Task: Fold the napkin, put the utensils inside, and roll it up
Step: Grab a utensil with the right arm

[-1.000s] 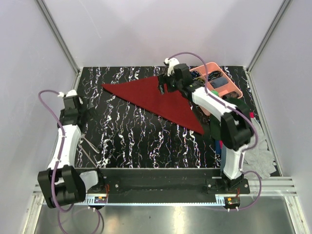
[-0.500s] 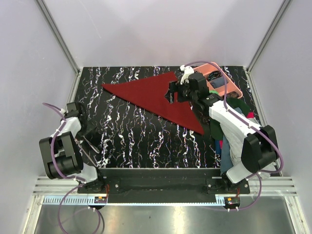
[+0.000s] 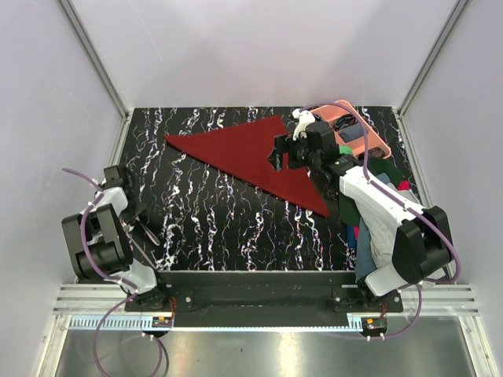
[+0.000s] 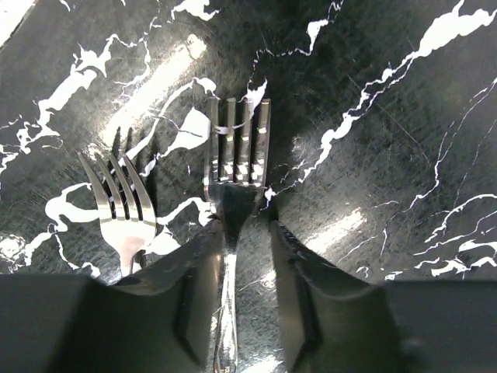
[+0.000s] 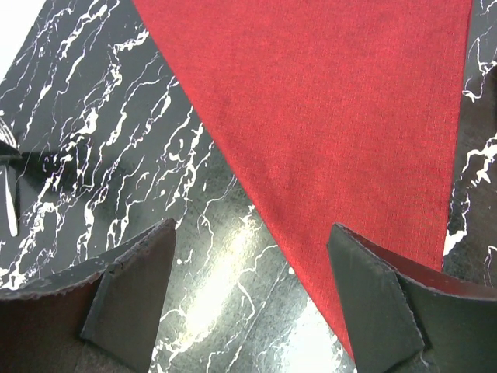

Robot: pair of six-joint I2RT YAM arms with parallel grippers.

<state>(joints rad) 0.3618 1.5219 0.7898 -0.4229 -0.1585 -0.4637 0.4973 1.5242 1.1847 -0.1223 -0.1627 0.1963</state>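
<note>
**Napkin** [image 3: 251, 153]. We list it as folded to a triangle, flat on the desk [image 3: 220, 220]. It sits in the upper centre of the overhead frame, its long point running toward the lower right. Nothing lies on it.

**Utensils** [image 4: 233, 194]. Two forks lie on bare desk at the lower left of the overhead frame, well apart from the napkin. In the left wrist frame they lie side by side with tines toward the top. The second fork [image 4: 120, 206] is just beside the centre one.

**Left gripper** [image 4: 242, 237]. Its fingers are apart, low over the desk, straddling the centre fork's neck. We see no clamp yet.

**Right gripper** [image 5: 252, 287]. Its fingers are spread wide and hold nothing, above the napkin's edge.

**Risks, as we judge them:**
- The fork is thin and lies flat on a hard, glossy desk, so closing fingers may ride over it or pinch it askew.
- The second fork lies close outside one finger, and a small sideways error could nudge or drag it.
- The carry to the napkin is long, and a weak pinch at the neck could let the handle swing or drop.
- The right gripper could ruck the fold if it comes down on the cloth.
</note>
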